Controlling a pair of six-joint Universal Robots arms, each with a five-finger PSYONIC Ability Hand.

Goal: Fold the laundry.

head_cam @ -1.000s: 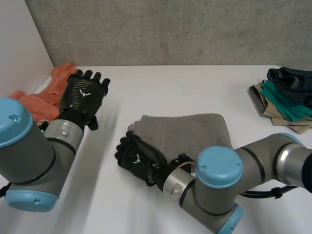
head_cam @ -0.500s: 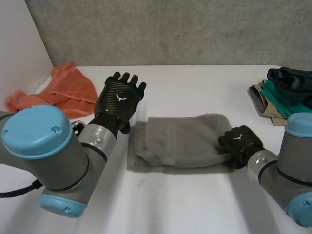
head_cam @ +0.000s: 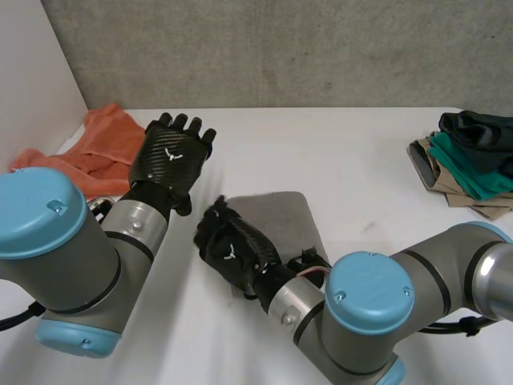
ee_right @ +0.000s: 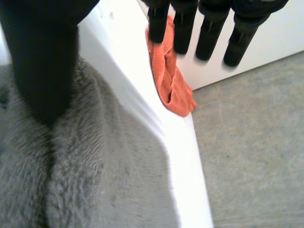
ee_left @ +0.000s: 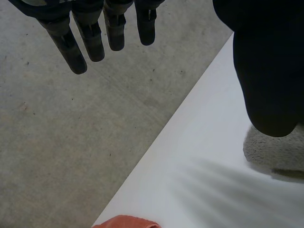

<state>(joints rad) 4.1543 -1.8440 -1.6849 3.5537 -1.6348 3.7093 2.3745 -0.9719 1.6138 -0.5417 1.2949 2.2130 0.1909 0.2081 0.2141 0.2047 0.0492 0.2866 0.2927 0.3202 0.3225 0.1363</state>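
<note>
Head view has the grey towel [head_cam: 280, 220] lying flat on the table [head_cam: 361, 152] in front of the robot, already folded into a roughly square piece. The right hand [head_cam: 232, 250] is at the towel's left edge. In the right wrist view its fingers [ee_right: 209, 33] are straight and reach out past that edge, while the thumb [ee_right: 40, 61] is over the towel, so nothing is gripped. The left hand [head_cam: 170, 156] hangs in the air beyond and to the left of the towel, clear of it, with its fingers [ee_left: 90, 38] straight and empty. An orange cloth [head_cam: 108, 140] lies well to the towel's left and a stack [head_cam: 469, 156] of clothes well to its right. I judge that a fold on the towel is just being finished, with the right hand above the doubled edge. The next move would be one more fold, or setting the towel aside and fetching the orange cloth. Either calls for keeping the right hand clear of the towel so the layers do not drag open.
</note>
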